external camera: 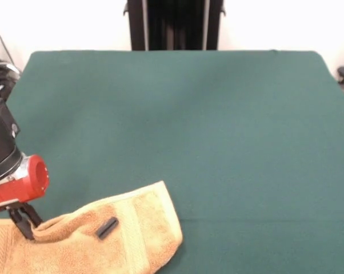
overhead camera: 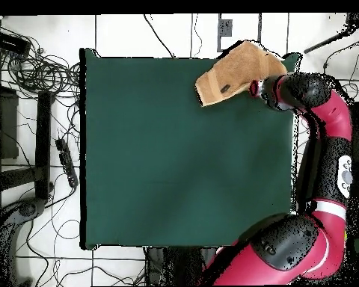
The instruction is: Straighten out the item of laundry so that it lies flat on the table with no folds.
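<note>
The golden-orange towel (external camera: 103, 240) is seen bunched and folded at a corner of the green table (external camera: 218, 125), part of it past the table's edge, a raised fold near its end being pinched by the gripper (external camera: 24, 224), its fingers closed on the cloth.

The golden-orange towel (external camera: 103, 240) runs off the bottom and left edges of the front view, so its full outline cannot be traced there. The arm (external camera: 12, 165) is cropped by the left edge, and the gripper (external camera: 24, 224) is just above a fold of cloth, its fingers visible. From overhead, the wrist covers the gripper, and the towel's (overhead camera: 231, 75) far corner overhangs the table (overhead camera: 175, 149).
</note>
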